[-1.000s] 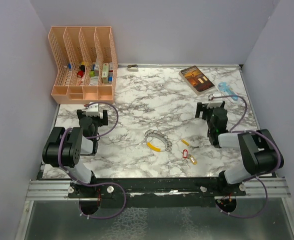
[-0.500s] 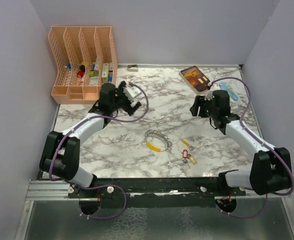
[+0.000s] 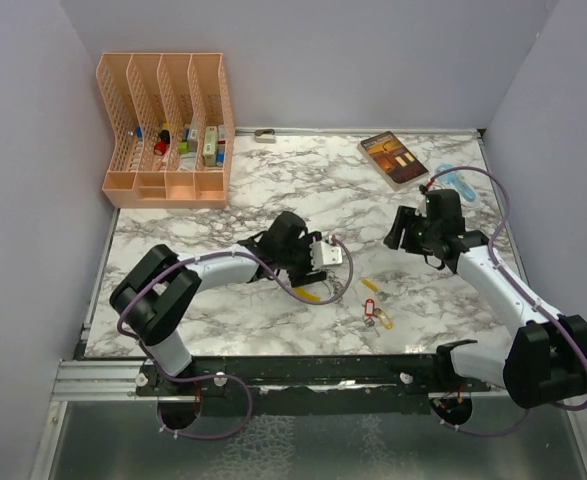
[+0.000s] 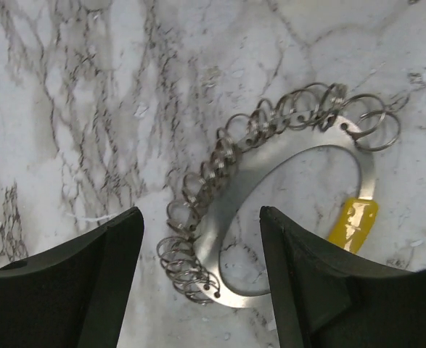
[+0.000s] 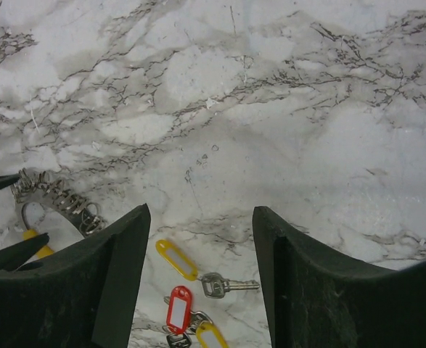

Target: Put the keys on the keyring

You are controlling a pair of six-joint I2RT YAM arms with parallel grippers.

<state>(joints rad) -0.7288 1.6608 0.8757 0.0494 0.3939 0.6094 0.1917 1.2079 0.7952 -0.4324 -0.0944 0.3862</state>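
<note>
One marble bench (image 3: pixel 273 190) is shown with two tools, both parted and gripping nothing. The left tool (image 4: pixel 198 232) is held directly over the single keyring (image 4: pixel 220 225), which lies flat between its fingers. Three tagged keys (image 5: pixel 191 290), two yellow and one red, are seen near the right tool (image 5: pixel 202 217), untouched.

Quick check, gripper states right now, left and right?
Left gripper: jaws open over the keyring, holding nothing.
Right gripper: jaws open, holding nothing; keys lie on the table.
</note>
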